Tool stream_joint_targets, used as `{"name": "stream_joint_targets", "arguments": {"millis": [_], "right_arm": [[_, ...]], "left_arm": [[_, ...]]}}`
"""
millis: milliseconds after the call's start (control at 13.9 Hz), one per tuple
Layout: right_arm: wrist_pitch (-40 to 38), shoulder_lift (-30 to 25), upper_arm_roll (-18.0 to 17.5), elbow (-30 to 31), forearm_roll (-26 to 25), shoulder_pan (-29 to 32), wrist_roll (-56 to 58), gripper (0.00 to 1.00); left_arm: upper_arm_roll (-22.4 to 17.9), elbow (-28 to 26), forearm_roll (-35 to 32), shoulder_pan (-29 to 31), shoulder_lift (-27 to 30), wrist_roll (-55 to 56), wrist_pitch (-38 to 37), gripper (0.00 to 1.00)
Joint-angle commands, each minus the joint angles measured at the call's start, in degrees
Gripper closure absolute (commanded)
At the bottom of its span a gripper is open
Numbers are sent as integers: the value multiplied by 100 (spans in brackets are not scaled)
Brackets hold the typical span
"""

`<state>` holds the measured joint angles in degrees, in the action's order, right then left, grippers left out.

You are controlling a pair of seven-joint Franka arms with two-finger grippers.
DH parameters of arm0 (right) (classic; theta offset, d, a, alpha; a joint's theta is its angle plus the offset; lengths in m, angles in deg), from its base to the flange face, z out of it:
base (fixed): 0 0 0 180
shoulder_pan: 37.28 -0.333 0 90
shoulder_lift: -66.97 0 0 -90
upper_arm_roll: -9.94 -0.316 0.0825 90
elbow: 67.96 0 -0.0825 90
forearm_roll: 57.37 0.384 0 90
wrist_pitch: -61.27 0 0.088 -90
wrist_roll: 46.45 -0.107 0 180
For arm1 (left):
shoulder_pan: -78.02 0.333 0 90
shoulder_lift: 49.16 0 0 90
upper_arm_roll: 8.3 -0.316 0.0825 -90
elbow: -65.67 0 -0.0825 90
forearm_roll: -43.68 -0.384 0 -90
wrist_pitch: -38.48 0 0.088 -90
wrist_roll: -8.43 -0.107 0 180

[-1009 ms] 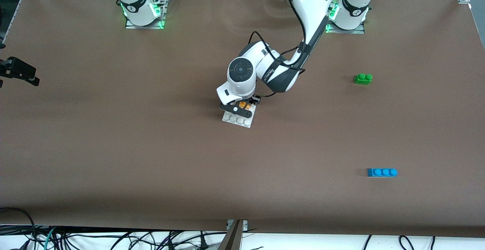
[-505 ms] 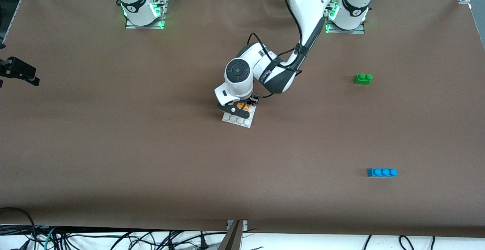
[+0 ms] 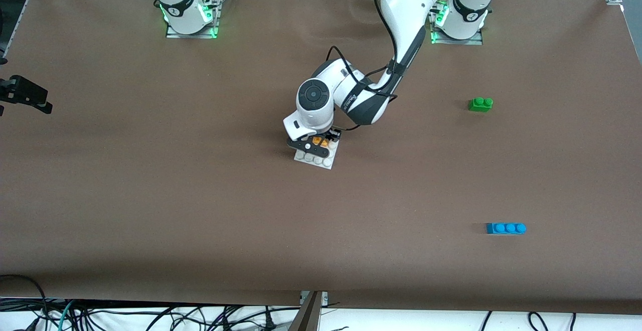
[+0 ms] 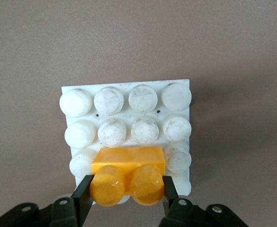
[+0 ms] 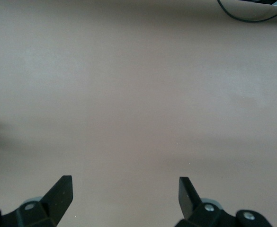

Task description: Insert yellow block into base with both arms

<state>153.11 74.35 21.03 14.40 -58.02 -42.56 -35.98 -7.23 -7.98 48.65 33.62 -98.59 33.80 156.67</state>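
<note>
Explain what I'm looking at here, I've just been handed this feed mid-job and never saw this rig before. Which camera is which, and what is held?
Two white robot arms stand at a brown table. The wide picture comes from a high camera facing them. The other two come from cameras on each arm's wrist.

The left arm reaches to the middle of the table. Its tool, the left gripper, is shut on the yellow block, a small two-stud brick, and holds it over the base, a white square plate of studs. Whether the block already touches the studs, I cannot tell.

The right arm waits; the right gripper is open over bare table.

A green brick and a blue brick lie untouched toward the left arm's end, the blue one nearer the front camera.
</note>
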Motion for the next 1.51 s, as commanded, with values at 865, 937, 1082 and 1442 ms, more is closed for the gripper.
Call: {"name": "stream_joint_targets", "arguments": {"millis": [865, 937, 1082, 1442], "right_arm": [[-25, 1, -37, -53, -49, 44, 34, 1], [-25, 1, -37, -53, -49, 44, 34, 1], [-25, 1, -37, -45, -49, 44, 34, 1], [-25, 1, -37, -53, -49, 44, 34, 1]], "left_arm": [[-63, -814, -40, 405, 1774, 153, -306, 0], [-63, -1174, -40, 597, 2239, 144, -332, 0], [-54, -1519, -40, 1063, 3075, -126, -978, 0], [-63, -2326, -136, 2266, 5035, -839, -2634, 0]]}}
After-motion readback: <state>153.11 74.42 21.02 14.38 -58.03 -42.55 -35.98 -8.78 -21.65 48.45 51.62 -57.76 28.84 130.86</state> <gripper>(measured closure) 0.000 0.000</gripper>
